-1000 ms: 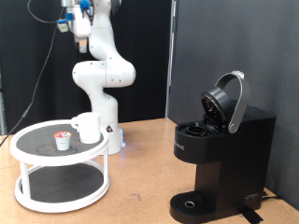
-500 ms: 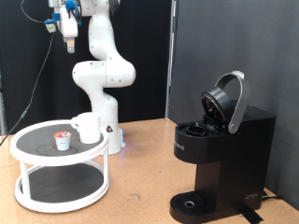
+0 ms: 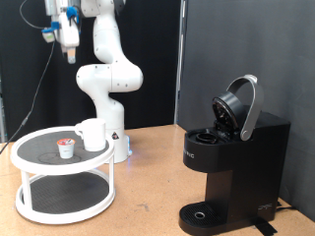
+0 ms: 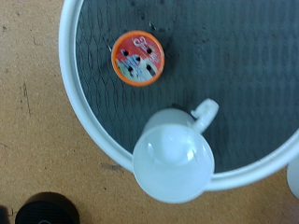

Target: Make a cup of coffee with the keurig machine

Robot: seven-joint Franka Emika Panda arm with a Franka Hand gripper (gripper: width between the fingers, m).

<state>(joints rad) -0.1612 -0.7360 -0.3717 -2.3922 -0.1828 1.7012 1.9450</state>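
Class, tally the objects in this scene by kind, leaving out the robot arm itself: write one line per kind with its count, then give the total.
White mug: 1
Coffee pod with reddish top: 1
White two-tier round stand: 1
Black coffee machine, lid open: 1
Total: 4

Robotics lab, staged test setup. White robot arm bolted at the back of a bare wooden tabletop, black curtain backdrop across the upper frame, loose cable hanging at upper left. Props only: keurig machine at lower right, white two-tier round stand at lower left.
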